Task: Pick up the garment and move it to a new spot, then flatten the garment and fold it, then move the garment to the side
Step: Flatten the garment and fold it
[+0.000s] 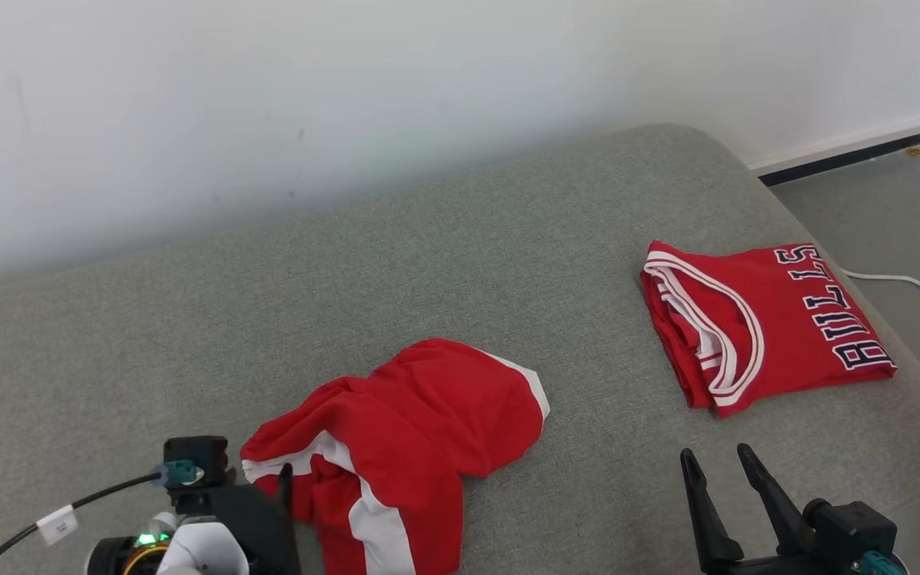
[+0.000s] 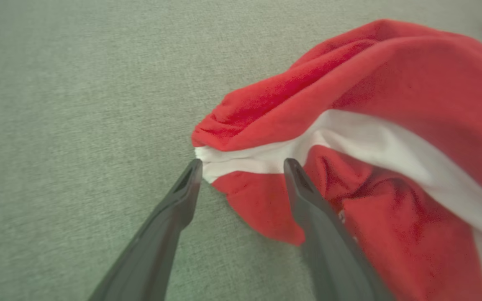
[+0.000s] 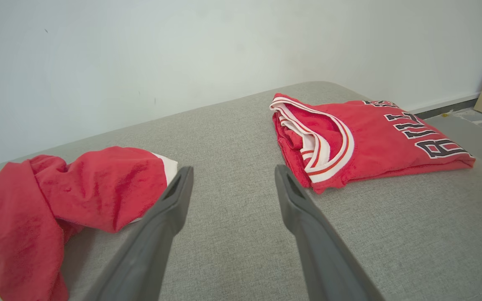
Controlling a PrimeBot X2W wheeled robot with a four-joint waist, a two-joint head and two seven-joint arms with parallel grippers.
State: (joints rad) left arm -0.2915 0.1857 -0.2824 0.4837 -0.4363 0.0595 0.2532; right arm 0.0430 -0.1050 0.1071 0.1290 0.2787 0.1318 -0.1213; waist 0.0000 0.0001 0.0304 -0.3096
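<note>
The garment [image 1: 420,415] is a crumpled red piece with white stripes, lying on the grey cushion [image 1: 348,279] at the near middle. My left gripper [image 1: 280,483] stands open at the garment's left edge. In the left wrist view the left gripper [image 2: 243,164] has its fingertips straddling the white-striped corner of the garment [image 2: 391,83], with nothing gripped. My right gripper [image 1: 714,454] is open at the lower right, apart from the cloth. In the right wrist view the right gripper [image 3: 233,169] hangs over bare cushion, with the garment [image 3: 98,184] to its left.
A folded red jersey [image 1: 755,319] with dark lettering lies at the cushion's right end, also seen as the jersey [image 3: 370,138] in the right wrist view. A white wall runs behind. Beyond the right edge is grey floor [image 1: 891,208] with a white cable [image 1: 907,281].
</note>
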